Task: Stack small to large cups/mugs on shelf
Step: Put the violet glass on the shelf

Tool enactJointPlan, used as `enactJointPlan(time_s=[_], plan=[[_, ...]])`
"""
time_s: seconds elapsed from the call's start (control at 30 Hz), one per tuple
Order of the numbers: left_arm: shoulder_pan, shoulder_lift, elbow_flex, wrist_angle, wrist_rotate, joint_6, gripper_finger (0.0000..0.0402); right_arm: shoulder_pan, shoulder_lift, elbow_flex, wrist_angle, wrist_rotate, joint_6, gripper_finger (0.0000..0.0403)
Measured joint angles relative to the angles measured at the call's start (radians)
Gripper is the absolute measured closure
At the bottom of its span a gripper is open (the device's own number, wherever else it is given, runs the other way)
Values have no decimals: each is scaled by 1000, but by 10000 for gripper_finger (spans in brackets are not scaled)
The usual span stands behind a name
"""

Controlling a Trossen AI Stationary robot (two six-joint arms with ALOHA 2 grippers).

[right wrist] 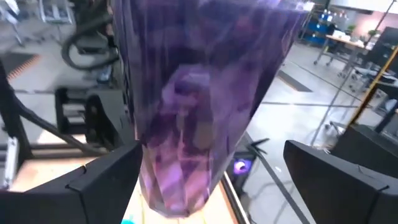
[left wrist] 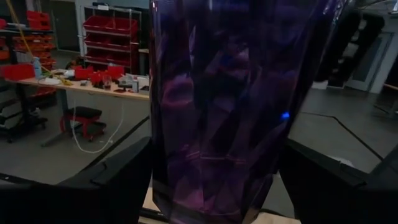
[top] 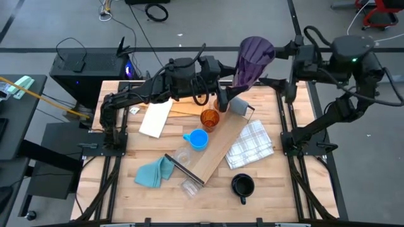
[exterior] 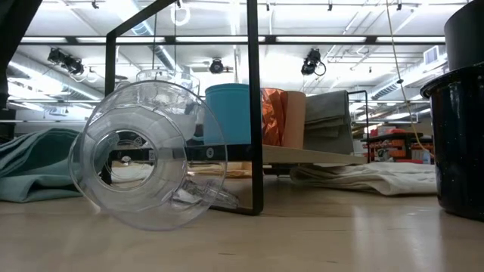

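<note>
The purple tumbler [top: 252, 58] stands upright in the air over the table's far edge, with my left gripper [top: 231, 79] shut on its lower part. My right gripper [top: 288, 57] is open, a finger on either side of the tumbler [right wrist: 199, 106], with a clear gap at one finger [right wrist: 336, 180]. On the table the shelf [top: 218, 150] lies flat and slantwise. The amber cup [top: 209, 118] and a tan cup [exterior: 295, 119] stand by its far end. The light blue mug [top: 198, 139], a black mug [top: 242, 185] and clear cups [top: 188, 185] are nearby, one on its side [exterior: 144, 162]. My left gripper pinches the tumbler's narrow lower part [left wrist: 163, 177] between its two fingers [left wrist: 112, 183], coming level from the table's left side. The tumbler stands upright in the hold, mouth up, lifted clear of the table. My right gripper: whether its other finger [right wrist: 106, 180] touches the tumbler, I cannot tell.
A teal cloth [top: 154, 172] lies near the shelf's near end and a white checked cloth [top: 250, 144] to its right. A white sheet [top: 156, 118] and tan paper [top: 184, 108] lie at the far left. The shelf's black end frame [exterior: 255, 106] stands close to the low camera.
</note>
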Motion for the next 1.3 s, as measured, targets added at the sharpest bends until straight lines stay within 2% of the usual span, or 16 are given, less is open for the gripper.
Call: enactJointPlan(time_s=[0.3,0.83,1.1,1.3], plan=[[0,0,0,4,32,13,82,0,36,4,14,-83,89,3],[0,0,0,17,68,13,83,0,77,3,94,-120,117,5],[0,1,0,18,89,10,85,0,89,4,99,-127,117,42],[0,2,0,22,88,11,79,0,87,4,98,-130,117,45]])
